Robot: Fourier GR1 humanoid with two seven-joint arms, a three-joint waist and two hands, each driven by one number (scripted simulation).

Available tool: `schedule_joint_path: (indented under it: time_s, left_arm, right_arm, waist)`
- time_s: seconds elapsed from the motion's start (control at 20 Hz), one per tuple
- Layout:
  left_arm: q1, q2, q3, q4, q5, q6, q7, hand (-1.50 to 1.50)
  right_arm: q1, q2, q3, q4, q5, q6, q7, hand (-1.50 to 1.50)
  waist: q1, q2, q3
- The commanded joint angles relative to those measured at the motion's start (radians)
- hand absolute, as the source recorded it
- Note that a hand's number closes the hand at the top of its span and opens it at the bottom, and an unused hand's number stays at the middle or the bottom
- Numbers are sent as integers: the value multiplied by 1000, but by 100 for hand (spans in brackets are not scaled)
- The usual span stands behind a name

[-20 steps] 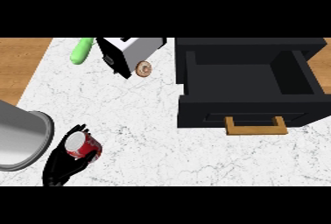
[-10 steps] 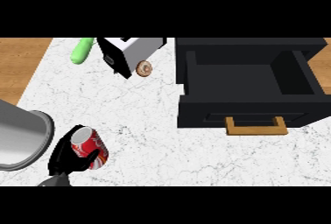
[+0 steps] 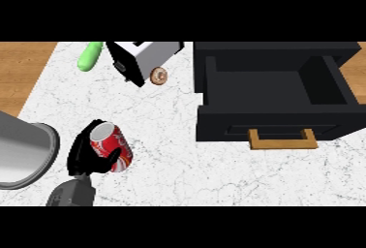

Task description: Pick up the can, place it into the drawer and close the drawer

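A red can (image 3: 118,149) with a silver top leans tilted at the lower left of the head view, its top pointing up and left. My left hand (image 3: 81,156) is shut on it, with black fingers behind it and the thumb across its front. The grey forearm (image 3: 71,194) comes in from the lower edge just below. At the right, the black drawer (image 3: 266,85) stands pulled open, its inside bare. Its wooden handle (image 3: 282,141) faces me. A stretch of counter lies between the can and the drawer. My right hand does not show.
A large grey metal pot (image 3: 22,151) stands right beside my left hand at the left edge. At the back stand a grey and black toaster (image 3: 146,56), a small doughnut (image 3: 159,75) and a green cucumber (image 3: 89,56). The white marble counter (image 3: 178,160) ends at wood on the far left.
The can has come up off the counter in my left hand, looks larger and more tilted, and has shifted a little to the right and away from me.
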Motion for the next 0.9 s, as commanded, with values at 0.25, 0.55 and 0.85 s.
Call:
schedule_joint_path:
  time_s: [0.25, 0.55, 0.85]
  left_arm:
    - [-137, -25, -127, -133, 4, 274, 69, 150]
    - [-188, 15, -151, -303, 0, 327, 263, 150]
    - [-305, -25, -218, -247, -64, 450, 259, 150]
  right_arm:
    - [27, 13, -9, 57, 20, 33, -67, -150]
    - [35, 13, 36, -54, 1, -52, -2, -150]
    - [-1, 13, 38, 44, 49, -17, -68, -150]
  waist:
    - [-1, 0, 0]
    - [4, -2, 0]
    - [-1, 1, 0]
